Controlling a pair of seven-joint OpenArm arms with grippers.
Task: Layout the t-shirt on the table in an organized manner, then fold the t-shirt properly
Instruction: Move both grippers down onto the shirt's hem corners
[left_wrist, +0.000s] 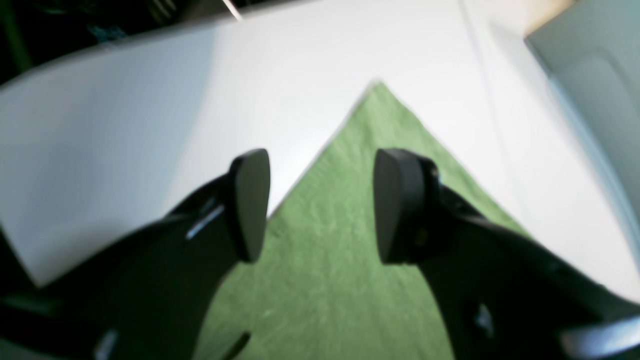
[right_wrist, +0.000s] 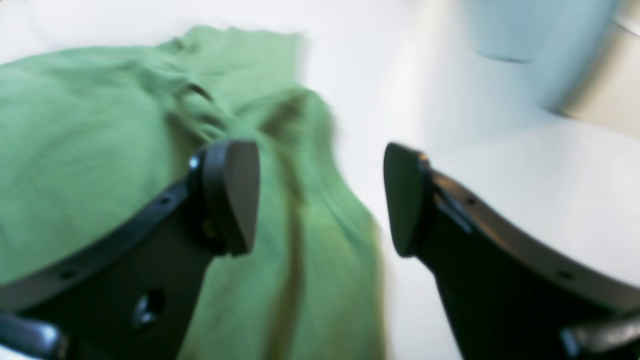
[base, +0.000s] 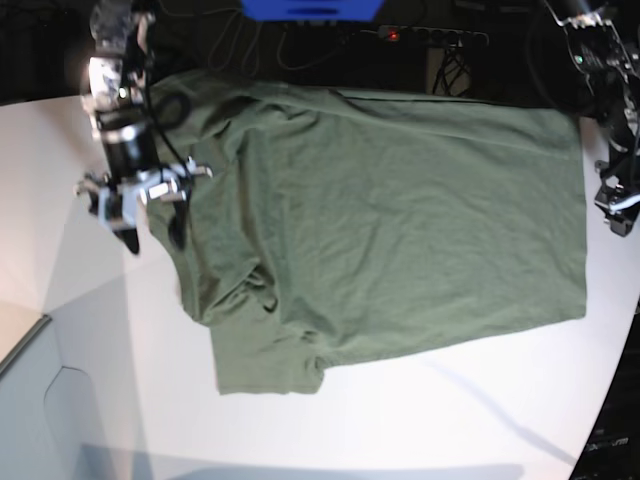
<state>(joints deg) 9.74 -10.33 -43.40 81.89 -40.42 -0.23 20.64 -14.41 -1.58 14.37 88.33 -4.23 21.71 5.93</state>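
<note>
The olive-green t-shirt (base: 400, 220) lies spread on the white table (base: 400, 420), hem toward the base view's right and wrinkled folds near the sleeve at its lower left. My right gripper (base: 154, 232) hovers at the shirt's left edge. In the right wrist view it (right_wrist: 320, 185) is open, one finger over bunched t-shirt (right_wrist: 90, 150) and the other over bare table (right_wrist: 525, 200). My left gripper (base: 618, 210) sits just off the hem side. It (left_wrist: 320, 190) stands open and empty, with a flat corner of the t-shirt (left_wrist: 340, 240) showing between its fingers on the table (left_wrist: 150, 125).
A grey panel (base: 40, 400) sits at the base view's lower left corner. A power strip (base: 430, 35) and cables lie in the dark behind the far edge, which the shirt's upper side reaches. The table's curved edge (base: 610, 400) runs down the right.
</note>
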